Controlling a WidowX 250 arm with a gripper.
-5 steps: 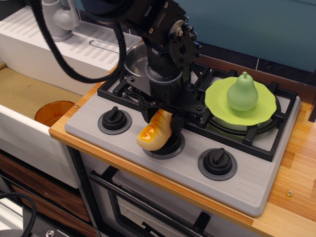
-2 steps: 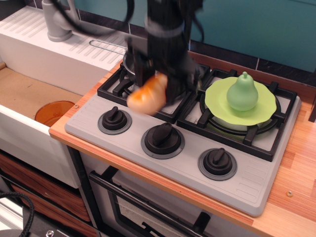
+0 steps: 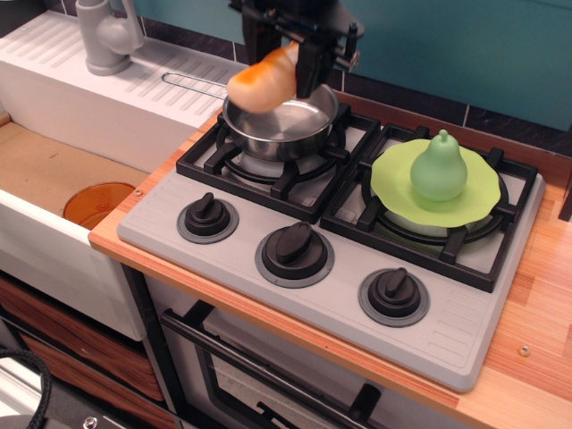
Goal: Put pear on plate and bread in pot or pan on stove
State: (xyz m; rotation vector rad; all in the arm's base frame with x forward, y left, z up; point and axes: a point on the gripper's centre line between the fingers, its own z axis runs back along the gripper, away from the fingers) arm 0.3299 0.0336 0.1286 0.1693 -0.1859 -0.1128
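Note:
My gripper [image 3: 290, 55] is at the top of the view, shut on the yellow-orange bread [image 3: 263, 79], which hangs tilted above the left rim of the steel pot [image 3: 284, 127]. The pot stands on the back-left burner of the grey stove [image 3: 357, 295]; its wire handle [image 3: 189, 82] reaches left over the white drainboard. The pale-green pear [image 3: 439, 167] stands upright on the lime-green plate [image 3: 393, 183], which rests on the right burner.
Three black knobs [image 3: 294, 248] line the stove's front. A white sink drainboard [image 3: 80, 85] with a grey faucet [image 3: 105, 34] lies to the left. An orange cup [image 3: 96, 202] sits in the low sink. The wooden counter edge [image 3: 536, 357] is at the right.
The gripper has lifted the bread from near the middle knob, up and back, to above the pot. The pot is now uncovered. Pear and plate have not moved.

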